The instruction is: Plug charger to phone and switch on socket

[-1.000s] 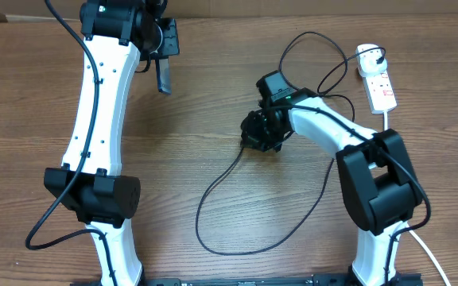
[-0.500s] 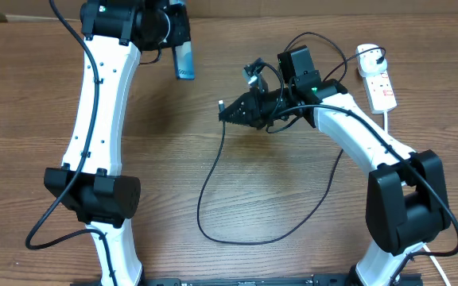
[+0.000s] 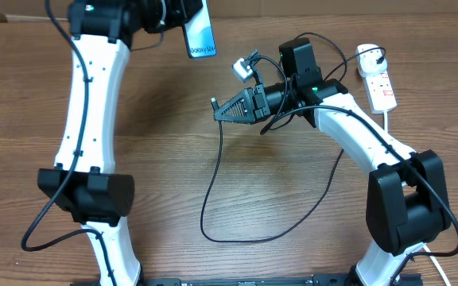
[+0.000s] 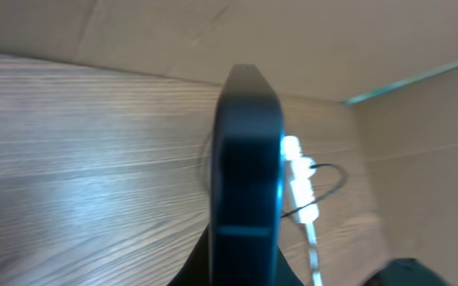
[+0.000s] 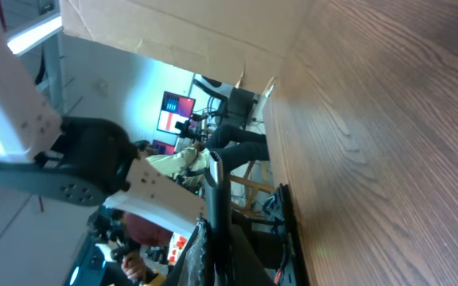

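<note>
With the left gripper [image 3: 178,16] clamped on the raised phone [image 3: 200,35] and the right gripper [image 3: 218,110] pinching the charger [image 3: 220,139] tip nearby, a misaligned push could bend the plug or dislodge the phone.

No word here can be made out. The phone [image 3: 199,33], up at eleven o'clock, carries dark print near its lower edge, too small to read. The socket [image 3: 381,86], at two o'clock, shows only red marks.

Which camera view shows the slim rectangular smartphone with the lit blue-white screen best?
Overhead: the slim lit-screen smartphone shows its face. Left wrist shows only its dark edge, blurred; right wrist does not clearly show it.
</note>
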